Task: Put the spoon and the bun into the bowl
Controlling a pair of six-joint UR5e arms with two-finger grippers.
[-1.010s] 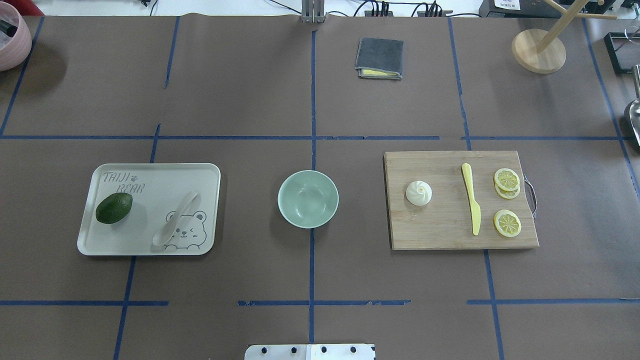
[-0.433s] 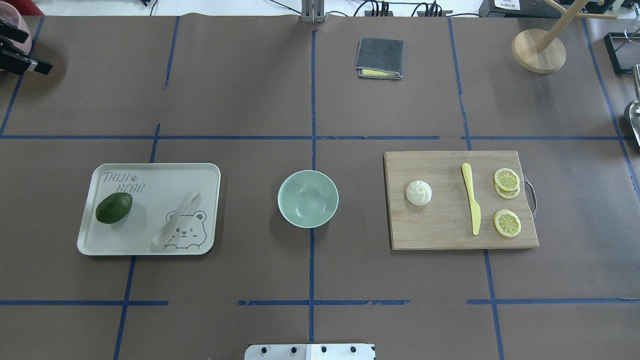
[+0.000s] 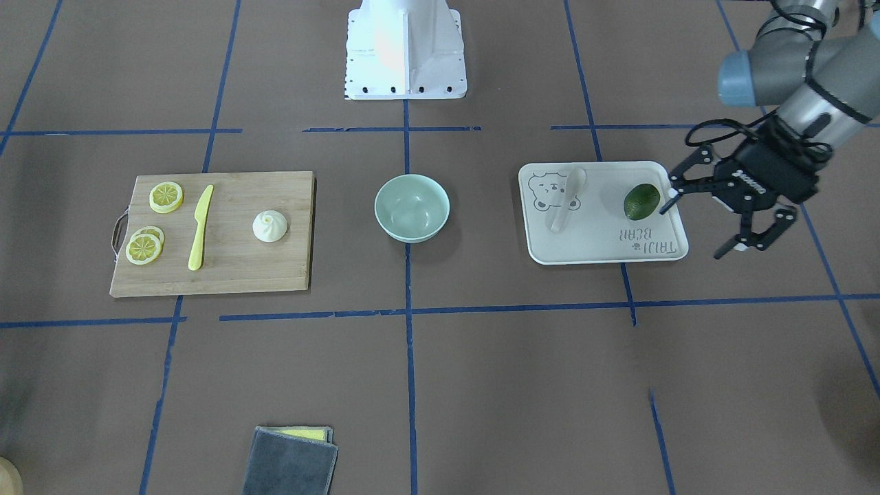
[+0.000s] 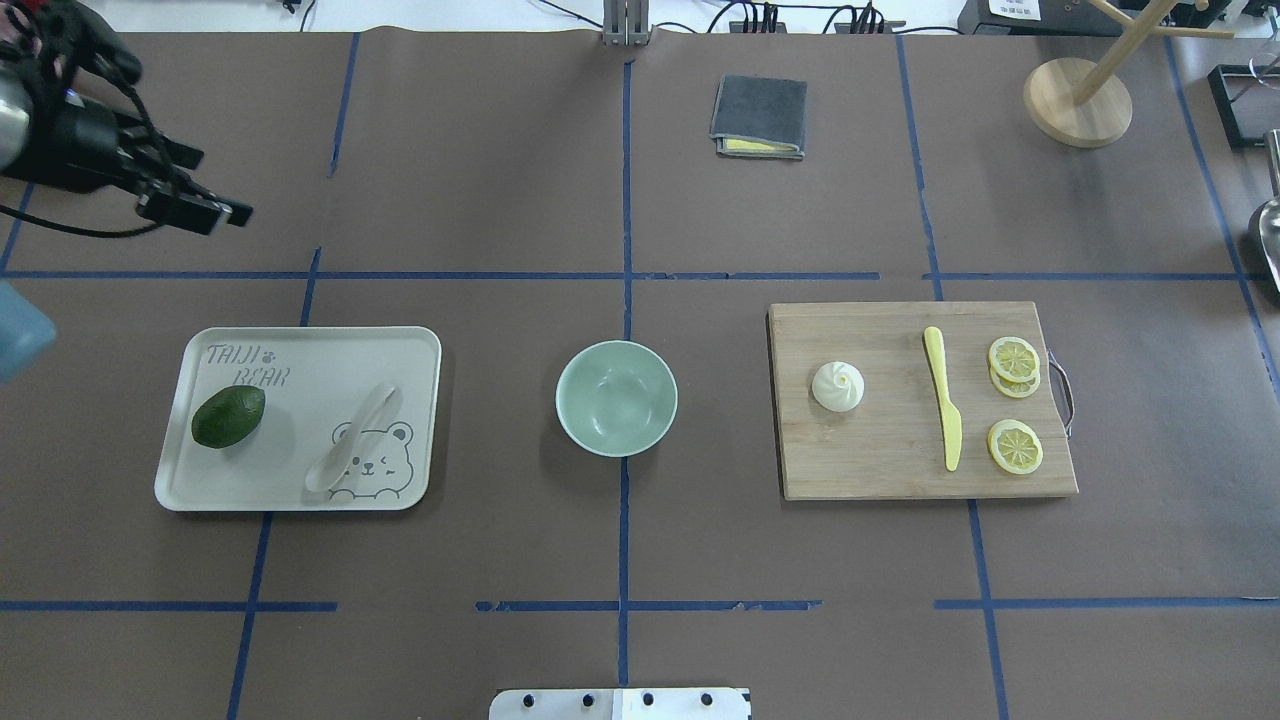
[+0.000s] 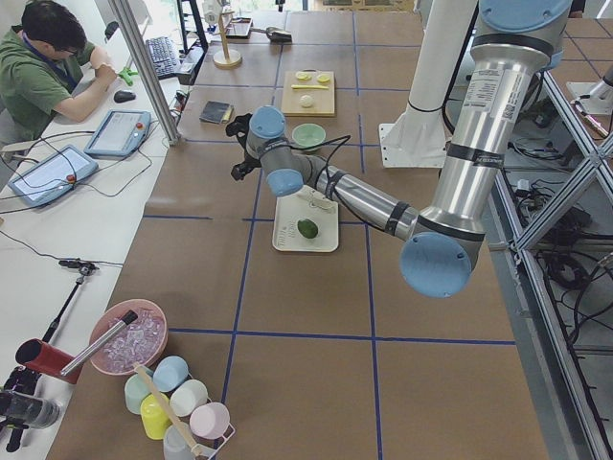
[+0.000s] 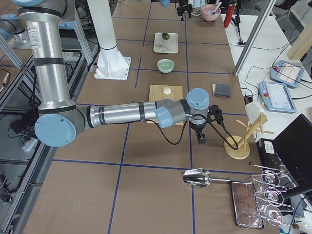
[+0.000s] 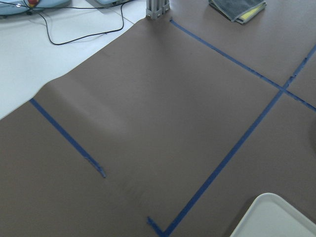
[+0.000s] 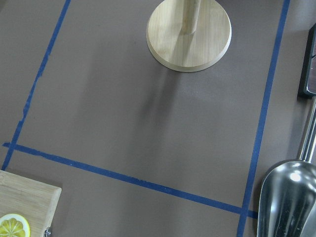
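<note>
The pale spoon (image 4: pixel 355 435) lies on the white bear tray (image 4: pixel 300 350), left of the empty mint-green bowl (image 4: pixel 616 398). The white bun (image 4: pixel 838 386) sits on the wooden cutting board (image 4: pixel 890 450), right of the bowl. My left gripper (image 4: pixel 218 185) is open and empty, in the air beyond the tray's far left corner; in the front view it (image 3: pixel 694 230) hangs by the tray's avocado end. The spoon (image 3: pixel 565 199), bowl (image 3: pixel 412 207) and bun (image 3: pixel 270 226) also show there. My right gripper (image 6: pixel 202 139) shows only in the right side view, past the board; it is open.
A green avocado (image 4: pixel 228 416) lies on the tray. A yellow knife (image 4: pixel 943 400) and lemon slices (image 4: pixel 1014 446) lie on the board. A grey cloth (image 4: pixel 759 117), a wooden stand (image 4: pixel 1077 100) and a metal scoop (image 4: pixel 1268 225) sit at the far side.
My left arm has come in from the overhead view's upper left edge, moving right and nearer the tray. The objects on the table have not moved.
</note>
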